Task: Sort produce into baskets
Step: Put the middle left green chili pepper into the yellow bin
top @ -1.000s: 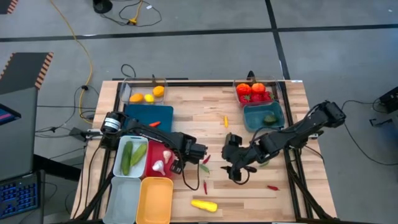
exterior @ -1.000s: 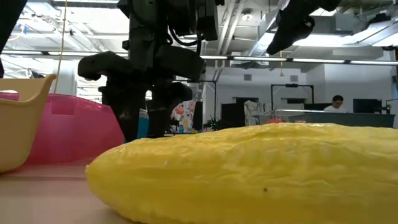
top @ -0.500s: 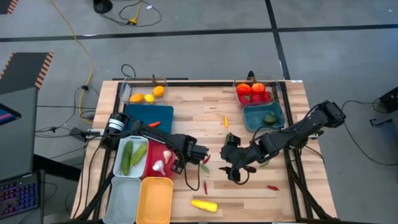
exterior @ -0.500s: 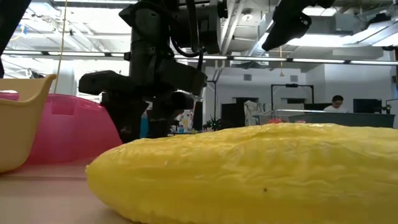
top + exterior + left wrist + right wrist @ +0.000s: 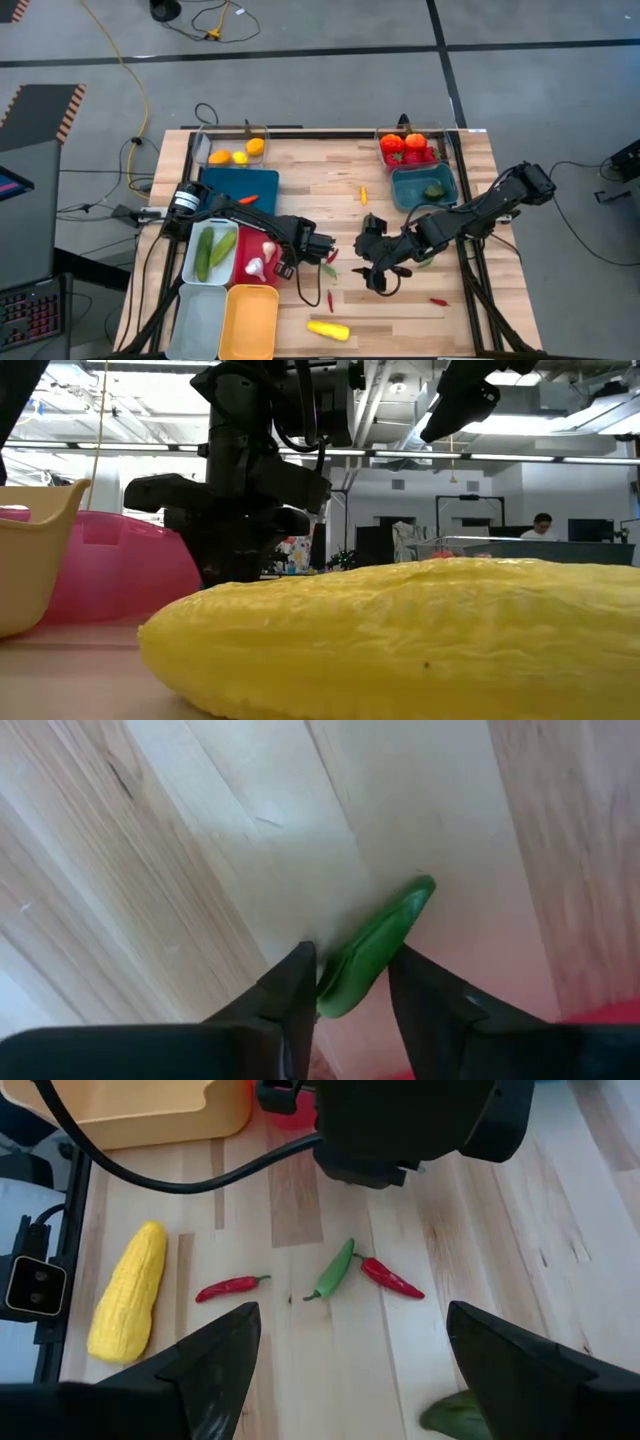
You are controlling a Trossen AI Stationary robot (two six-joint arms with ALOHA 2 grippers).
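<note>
My left gripper (image 5: 326, 264) is low over the table's middle, just right of the red basket (image 5: 246, 262). It is shut on a small green chilli (image 5: 375, 948) that lies on the wood. Beside another green chilli, further right, lie two red chillies (image 5: 392, 1278) (image 5: 232, 1287). My right gripper (image 5: 352, 1320) hovers open a little to the right (image 5: 380, 276), nothing between its fingers. A yellow corn cob (image 5: 328, 329) lies near the front edge and fills the low view (image 5: 400, 640). My left gripper pinches the green chilli near one end (image 5: 340, 988) between its two fingers (image 5: 296, 982), which come from above and stand on either side of it. The chilli lies flat on the table, and its other, pointed end (image 5: 422, 888) sticks out past the fingertips.
At the left stand a clear basket (image 5: 208, 140), a dark blue one (image 5: 225, 185), a white one (image 5: 190, 262), a pale grey-blue one (image 5: 198, 320) and a yellow one (image 5: 250, 320). At the back right stand a clear basket (image 5: 440, 148) and a teal one (image 5: 408, 192). Loose chillies (image 5: 438, 301) (image 5: 363, 195) lie about.
My left gripper's fingers have drawn together around the green chilli, moving down a little, low over the table. The chilli has not moved.
</note>
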